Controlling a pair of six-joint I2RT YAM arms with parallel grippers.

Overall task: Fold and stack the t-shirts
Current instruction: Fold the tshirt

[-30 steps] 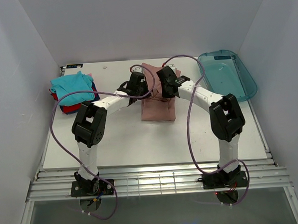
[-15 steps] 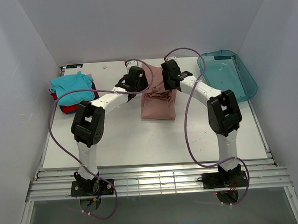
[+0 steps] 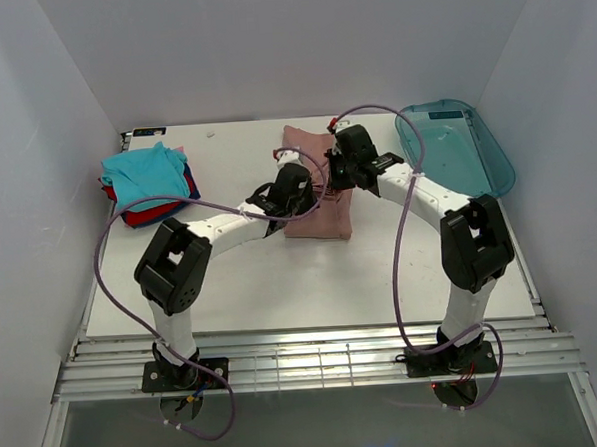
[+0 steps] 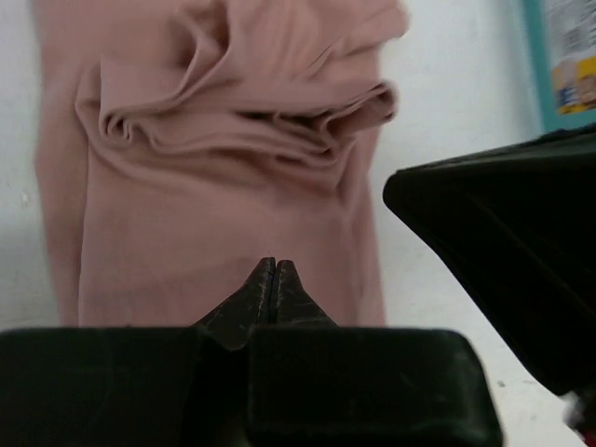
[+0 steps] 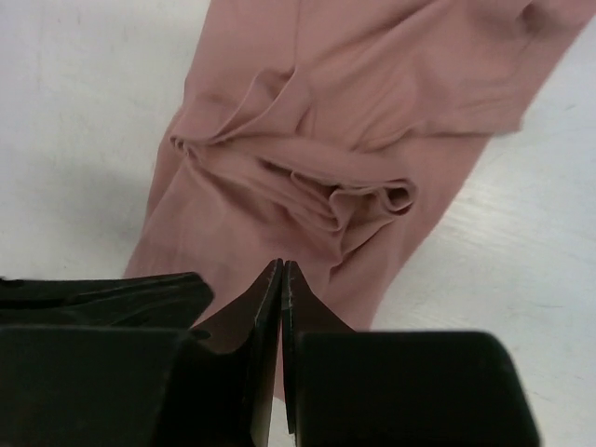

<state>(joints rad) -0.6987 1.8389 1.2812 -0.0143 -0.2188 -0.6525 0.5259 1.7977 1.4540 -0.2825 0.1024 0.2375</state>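
The dusty-pink cloth t-shirt (image 3: 323,220) lies mid-bench, towards the far edge of the white bench (image 3: 282,284). The stack of folded t-shirts (image 3: 144,177), teal on top of red and dark-blue, sits at the far left, well apart. The translucent blue-green plastic tray (image 3: 496,168) lies far right. The left hand (image 4: 273,272) and the right hand (image 5: 281,272) meet over the pink shirt, side by side.

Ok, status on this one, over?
Left tool and right tool shut, empty. Pink shirt part-folded, bunched across middle. Nothing blocking.
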